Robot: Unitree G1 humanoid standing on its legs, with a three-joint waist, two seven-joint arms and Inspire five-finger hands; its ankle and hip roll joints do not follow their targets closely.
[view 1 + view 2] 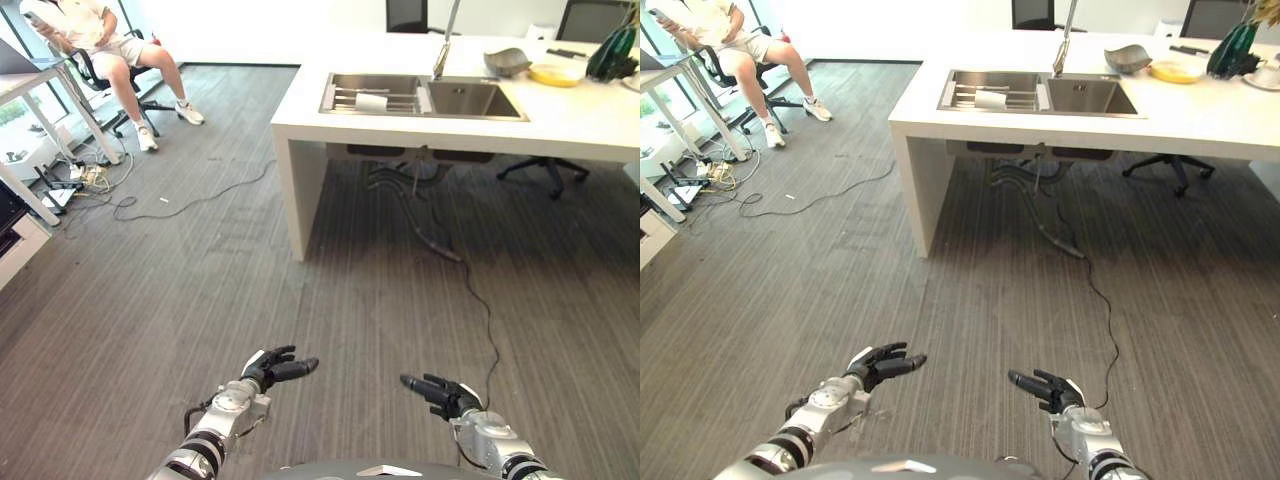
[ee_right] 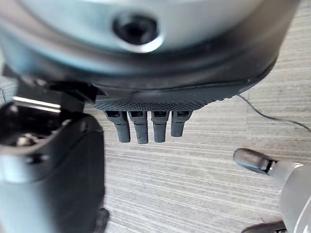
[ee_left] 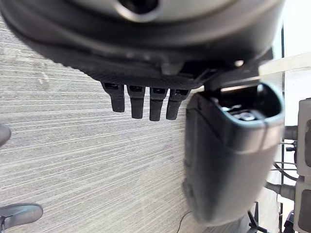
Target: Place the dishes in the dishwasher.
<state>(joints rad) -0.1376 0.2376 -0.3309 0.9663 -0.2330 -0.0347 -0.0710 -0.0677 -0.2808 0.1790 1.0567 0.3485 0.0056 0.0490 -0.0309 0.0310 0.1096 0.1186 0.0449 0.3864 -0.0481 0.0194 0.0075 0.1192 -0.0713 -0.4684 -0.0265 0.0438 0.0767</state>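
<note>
Far ahead stands a white counter with a steel double sink; a white cup lies on the rack in its left basin. On the counter's right end sit a grey bowl and a yellow plate. My left hand and right hand hover low over the grey floor, well short of the counter. Both are open with straight fingers and hold nothing, as the right wrist view also shows for its fingers.
A person sits on an office chair at the far left beside a desk, with cables on the floor. A hose and a black cable trail from under the sink. A green bottle stands at the counter's right end.
</note>
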